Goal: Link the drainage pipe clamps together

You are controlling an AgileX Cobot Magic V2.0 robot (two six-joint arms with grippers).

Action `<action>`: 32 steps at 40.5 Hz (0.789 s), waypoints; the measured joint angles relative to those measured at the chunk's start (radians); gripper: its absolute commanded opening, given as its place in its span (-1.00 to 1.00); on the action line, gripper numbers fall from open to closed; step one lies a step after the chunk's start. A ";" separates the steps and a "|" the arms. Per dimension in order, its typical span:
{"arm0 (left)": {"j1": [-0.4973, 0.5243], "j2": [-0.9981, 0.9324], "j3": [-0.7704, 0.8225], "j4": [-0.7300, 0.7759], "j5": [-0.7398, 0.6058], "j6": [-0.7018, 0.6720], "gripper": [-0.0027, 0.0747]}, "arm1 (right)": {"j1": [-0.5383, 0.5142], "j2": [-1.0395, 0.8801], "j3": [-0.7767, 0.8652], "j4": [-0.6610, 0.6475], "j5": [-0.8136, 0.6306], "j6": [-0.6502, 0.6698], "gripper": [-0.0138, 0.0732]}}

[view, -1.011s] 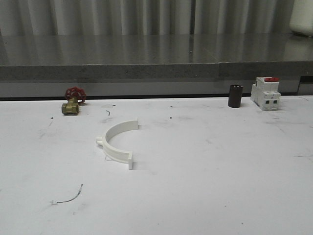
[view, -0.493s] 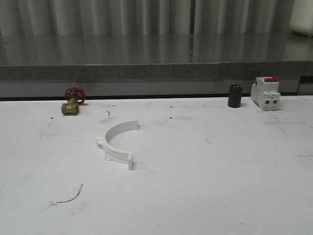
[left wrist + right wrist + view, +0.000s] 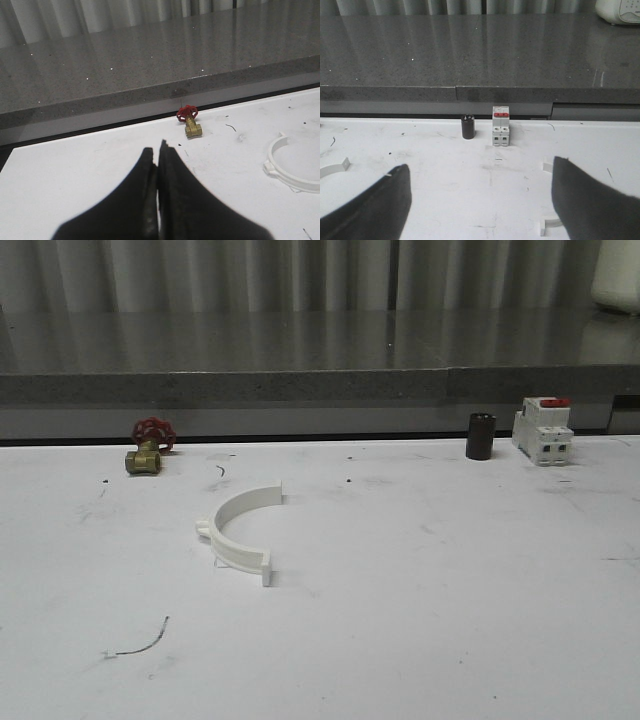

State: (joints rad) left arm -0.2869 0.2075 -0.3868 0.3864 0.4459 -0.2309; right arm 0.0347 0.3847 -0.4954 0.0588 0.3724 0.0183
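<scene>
The white plastic semicircular clamp half (image 3: 238, 527) lies unmoved on the white tabletop (image 3: 450, 620), left of centre. Left hand (image 3: 158, 165) fingers pressed together; right hand (image 3: 480, 200) spread wide, both holding nothing.

Smooth white plastic clamp half (image 3: 238, 528) on scuffed matt white table (image 3: 450, 620) — polished speckled stone ledge (image 3: 300, 360) behind.

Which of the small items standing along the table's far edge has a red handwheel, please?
The brass valve at the far left; the black cylinder and white breaker stand far right, without wheels.
</scene>
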 measured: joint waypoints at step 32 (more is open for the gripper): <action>0.000 0.000 0.000 0.000 0.000 0.001 -0.98 | -0.022 0.687 -0.413 -0.005 0.202 0.000 0.69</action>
State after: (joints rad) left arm -0.2869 0.2075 -0.3868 0.3864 0.4459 -0.2300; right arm 0.0128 1.0717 -0.9084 0.0541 0.5743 0.0183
